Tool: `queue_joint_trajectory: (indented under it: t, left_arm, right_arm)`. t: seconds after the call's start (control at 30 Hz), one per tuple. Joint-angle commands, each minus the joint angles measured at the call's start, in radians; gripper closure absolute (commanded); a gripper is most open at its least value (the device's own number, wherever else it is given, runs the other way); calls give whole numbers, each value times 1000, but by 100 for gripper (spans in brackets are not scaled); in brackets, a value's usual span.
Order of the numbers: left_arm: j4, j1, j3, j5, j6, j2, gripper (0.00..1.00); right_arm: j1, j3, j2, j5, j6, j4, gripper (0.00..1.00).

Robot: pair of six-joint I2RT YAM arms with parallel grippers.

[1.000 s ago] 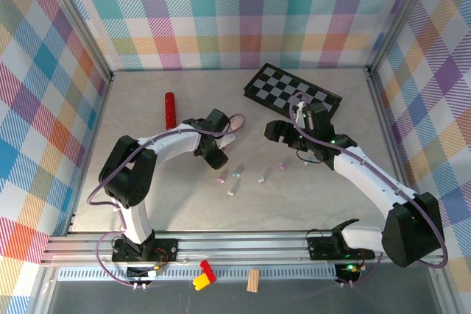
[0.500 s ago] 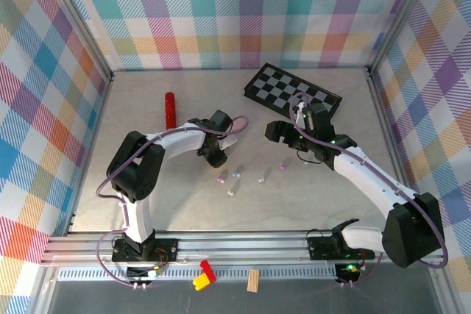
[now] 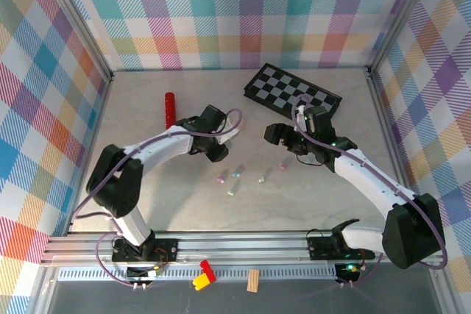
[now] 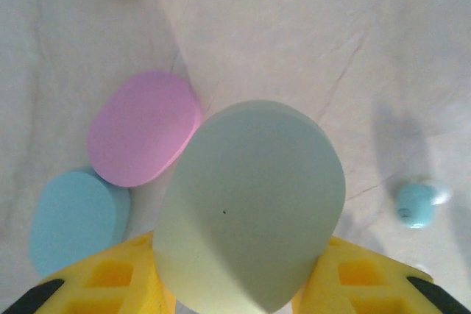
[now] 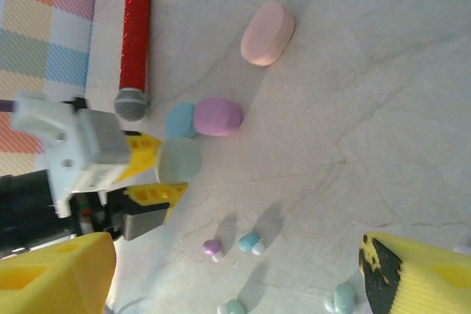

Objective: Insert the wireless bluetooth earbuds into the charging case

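My left gripper (image 4: 239, 259) is shut on a mint-green pebble-shaped charging case (image 4: 250, 204), its yellow fingers (image 4: 110, 277) pressing both sides. In the top view the left gripper (image 3: 218, 151) is left of centre. Beside the held case lie a purple case (image 4: 143, 129), a blue case (image 4: 73, 218) and a pink case (image 5: 267, 33). Several tiny earbuds lie loose on the table: purple (image 5: 213, 248), blue (image 5: 250, 242) and two mint ones (image 5: 232, 307) (image 5: 342, 298). My right gripper (image 5: 229, 246) hangs open above the earbuds, holding nothing; it also shows in the top view (image 3: 283, 141).
A red microphone-like stick (image 3: 170, 108) lies at the back left. A black-and-white checkerboard (image 3: 292, 90) lies at the back right. Plaid walls close in three sides. Bare table lies in front of the earbuds (image 3: 238, 174).
The left gripper's fingers have closed on the mint case, and the left arm has shifted slightly. The right arm has hardly moved.
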Motion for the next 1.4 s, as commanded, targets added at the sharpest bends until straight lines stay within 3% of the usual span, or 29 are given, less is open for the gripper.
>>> queue_joint_trajectory:
  t: [0.0, 0.23, 0.63, 1.17, 1.37]
  left_arm:
    - [91, -1, -54, 133, -5, -98, 63]
    - [101, -6, -44, 352, 6, -186, 62]
    - [82, -22, -26, 426, 10, -208, 62]
    - [77, -26, -26, 408, 17, -222, 60]
    - [166, -26, -69, 388, -30, -263, 37]
  right_arm:
    - [-12, -23, -15, -169, 68, 90, 15]
    - [-8, -22, 92, -453, 186, 280, 17]
    - [72, 98, 227, -498, 171, 229, 22]
    - [105, 128, 276, -477, 191, 212, 68]
    - [88, 118, 208, -450, 201, 210, 79]
